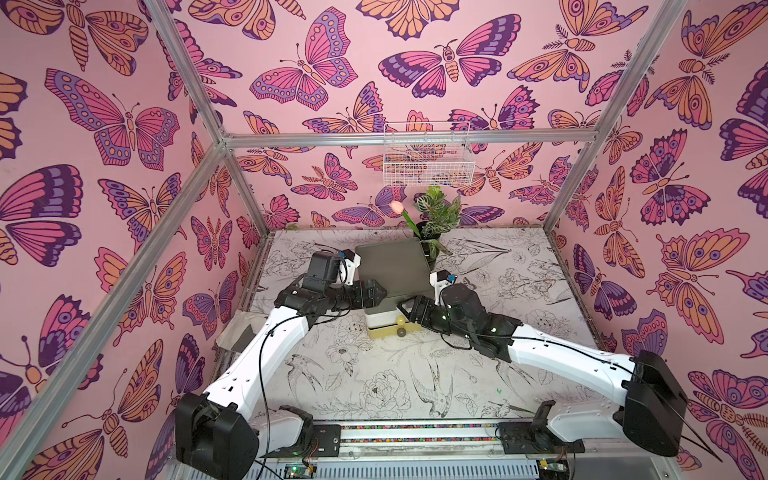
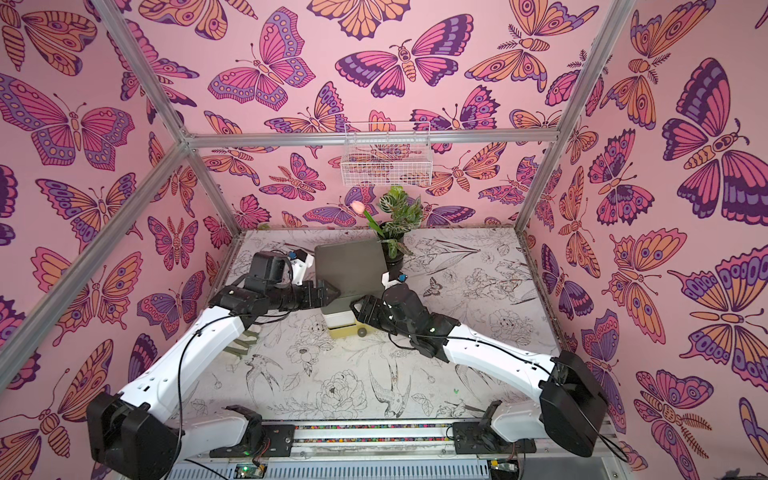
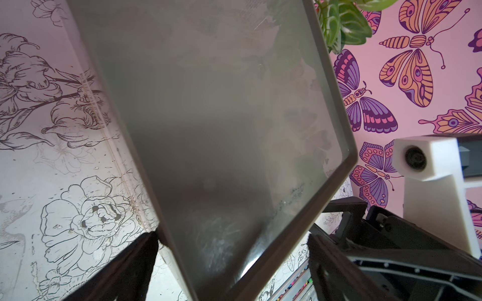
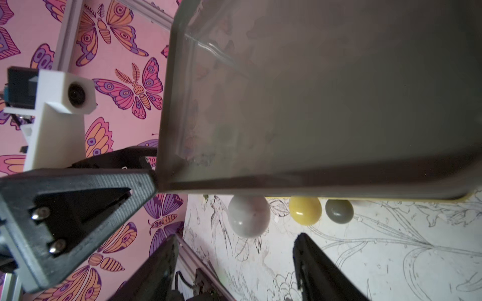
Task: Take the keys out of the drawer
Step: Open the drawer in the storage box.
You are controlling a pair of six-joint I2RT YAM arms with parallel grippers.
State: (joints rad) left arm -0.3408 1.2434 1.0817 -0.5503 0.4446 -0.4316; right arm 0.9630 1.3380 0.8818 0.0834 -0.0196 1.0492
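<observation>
You see the drawer unit [image 1: 392,270] from high above and well back in both top views; both wrist views look across its grey top at close range, from opposite sides.

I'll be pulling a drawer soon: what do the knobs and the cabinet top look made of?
Knobs: smooth, glossy balls with sharp highlights, probably plastic or lacquered wood; I can't tell which. Cabinet top: grey-green with a satin finish, faint reflections, scuffs and a rounded rim; likely plastic, possibly coated metal.
</observation>
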